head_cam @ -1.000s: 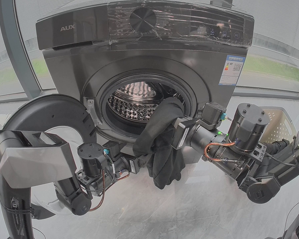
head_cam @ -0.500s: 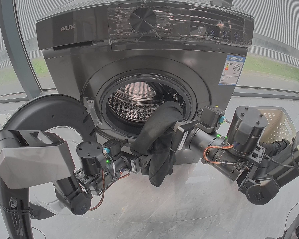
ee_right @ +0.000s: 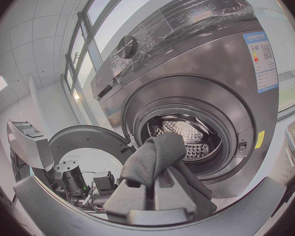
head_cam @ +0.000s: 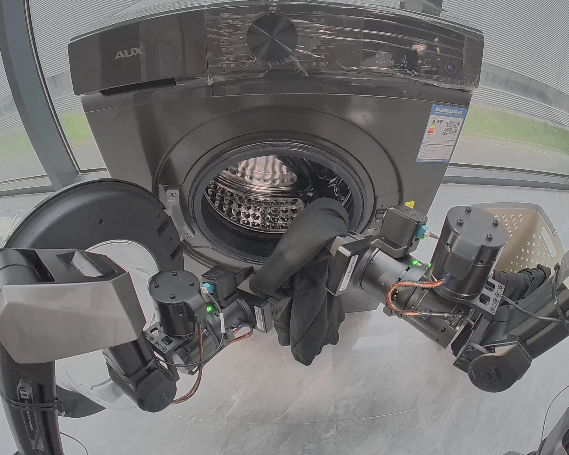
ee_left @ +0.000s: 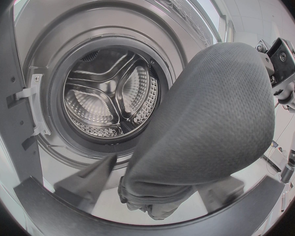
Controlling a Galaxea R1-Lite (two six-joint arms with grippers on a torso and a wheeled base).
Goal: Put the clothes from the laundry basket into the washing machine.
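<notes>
Before the open washing machine, the dark garment hangs lengthwise downward, clamped in the fingers of the right gripper. The left gripper has its fingers spread about the garment's lower end.

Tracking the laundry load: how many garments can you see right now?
1. A dark garment hangs from the right claw at the washing machine opening. The basket may hide more.

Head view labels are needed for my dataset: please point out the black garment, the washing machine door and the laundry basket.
black garment (head_cam: 302,251), head view, on the fold before the drum opening
washing machine door (head_cam: 88,216), head view, on its dark outer ring
laundry basket (head_cam: 536,238), head view, on its perforated wall
</notes>
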